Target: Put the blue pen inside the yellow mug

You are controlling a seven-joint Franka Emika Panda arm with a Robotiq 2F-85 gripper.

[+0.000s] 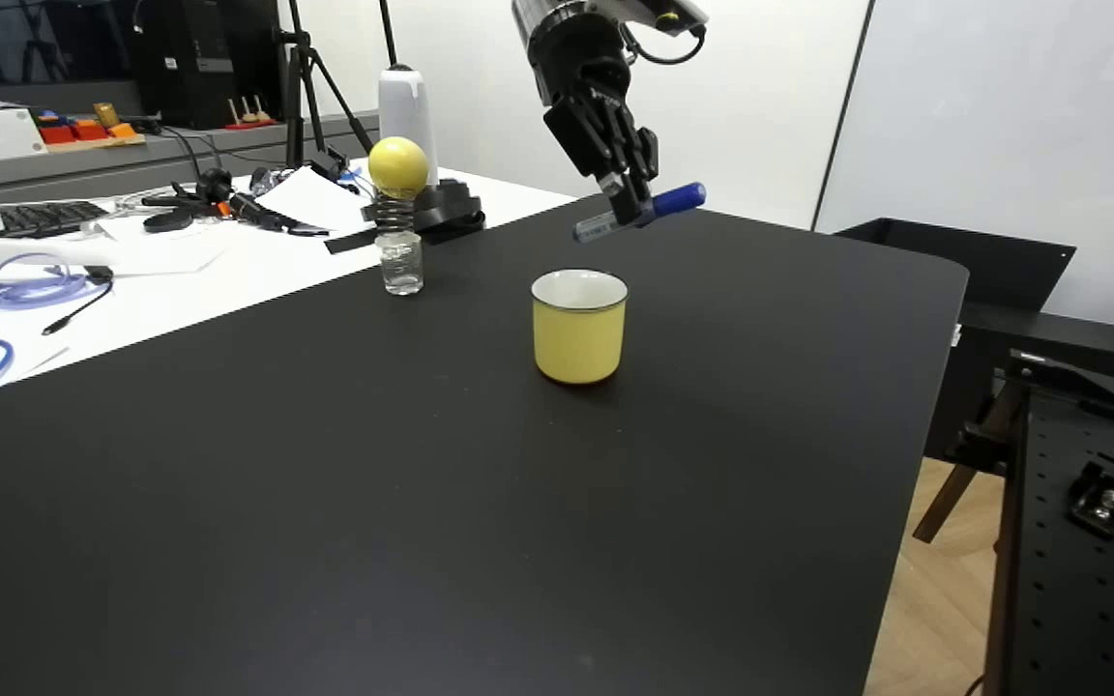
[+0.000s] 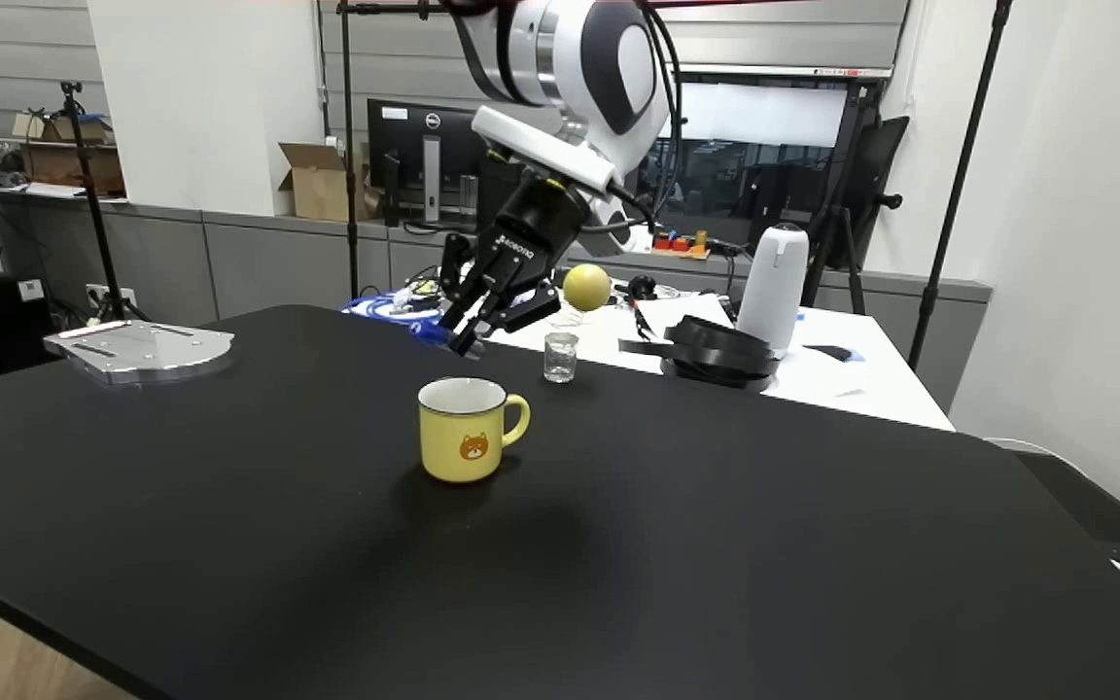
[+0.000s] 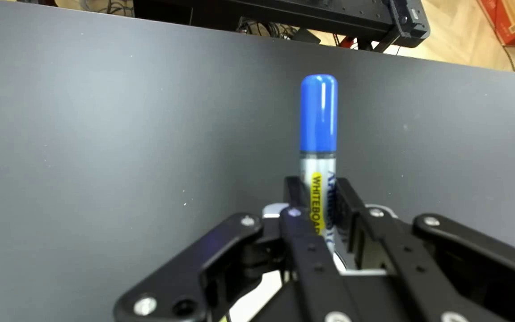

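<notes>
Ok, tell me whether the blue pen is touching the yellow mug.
Apart. In an exterior view, dark tabletop shows between the lower end of the blue pen and the rim of the yellow mug.

White arm (image 2: 570,58), black gripper (image 3: 318,192)
In an exterior view, the rounded white shell (image 2: 621,146) carries a silver band (image 2: 547,53), a dark grey patch (image 2: 602,49) around a paler oval (image 2: 636,63) and, along the right, black cables (image 2: 676,97); next come a white bar (image 2: 542,149), yellow marks (image 2: 557,183) and a black housing (image 2: 542,216) with white lettering (image 2: 513,245); in the wrist view, round screw heads (image 3: 145,306), left and right, stud black linkages (image 3: 195,259).
</notes>
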